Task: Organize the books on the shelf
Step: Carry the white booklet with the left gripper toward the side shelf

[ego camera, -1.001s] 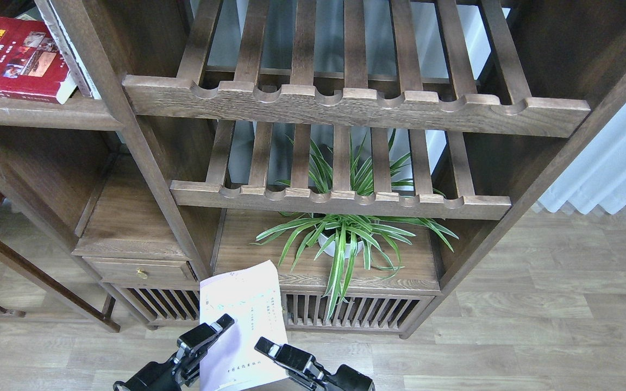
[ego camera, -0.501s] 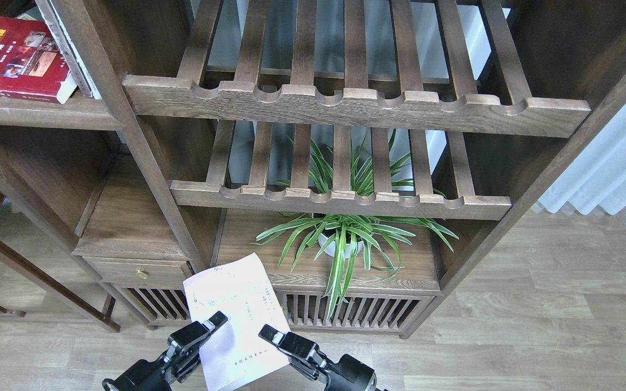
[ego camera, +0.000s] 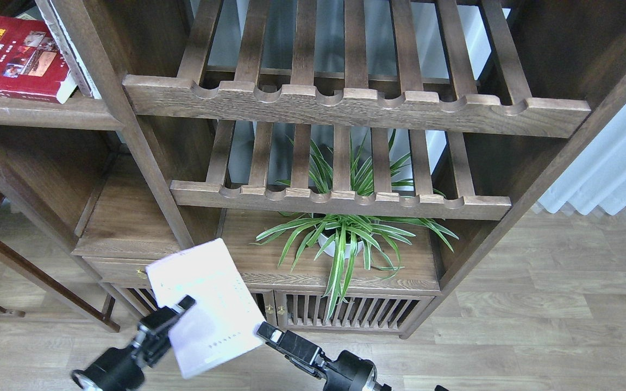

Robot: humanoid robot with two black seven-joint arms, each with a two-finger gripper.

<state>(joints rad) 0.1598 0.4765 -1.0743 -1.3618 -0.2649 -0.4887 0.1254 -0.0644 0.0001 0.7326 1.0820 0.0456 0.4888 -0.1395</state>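
Swinging left: the white book has moved up and leftward with the left gripper, which is clamped on its lower-left edge. Right gripper, earlier at the book's right edge, now sits just off its lower-right corner, apparently released; whether its fingers are apart I cannot tell. Handover to the left arm looks done. Red book lies on the shelf, far up-left of the gripper, so a long lift remains.

The left hand holds the white book low down, tilted. The right hand is just beside it. The red book lies on the shelf, far left.
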